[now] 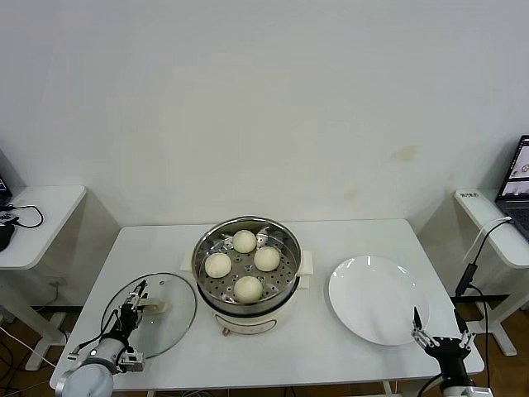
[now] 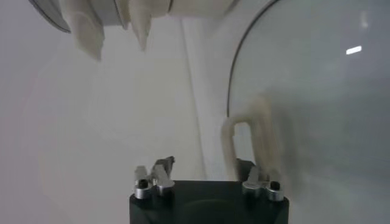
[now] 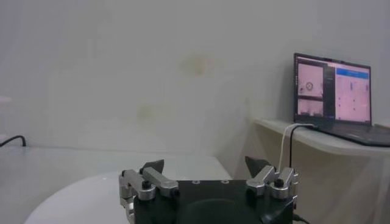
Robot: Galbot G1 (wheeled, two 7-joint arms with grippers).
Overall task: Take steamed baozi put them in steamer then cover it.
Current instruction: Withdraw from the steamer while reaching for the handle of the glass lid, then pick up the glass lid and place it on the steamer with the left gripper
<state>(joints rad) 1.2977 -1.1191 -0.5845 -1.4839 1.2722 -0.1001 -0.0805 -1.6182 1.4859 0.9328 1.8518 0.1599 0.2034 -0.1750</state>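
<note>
Four cream-white baozi [image 1: 244, 241] [image 1: 218, 265] [image 1: 266, 258] [image 1: 247, 288] lie on the perforated tray inside the steel steamer [image 1: 281, 285] at the table's middle. The clear glass cover [image 1: 169, 327] lies flat on the table left of the steamer, its cream bar handle [image 1: 155, 306] up. My left gripper [image 1: 135, 302] is open, low over the cover's left part. In the left wrist view the gripper [image 2: 206, 167] faces the handle [image 2: 247, 137], which stands just ahead near one fingertip [image 2: 163, 165]. My right gripper [image 1: 436, 318] is open and empty at the table's front right.
A white empty plate [image 1: 376, 298] lies right of the steamer; its rim also shows in the right wrist view [image 3: 79, 195] before my right gripper [image 3: 205, 164]. Side tables stand on both sides, the right one with a laptop [image 3: 332, 91] and cable.
</note>
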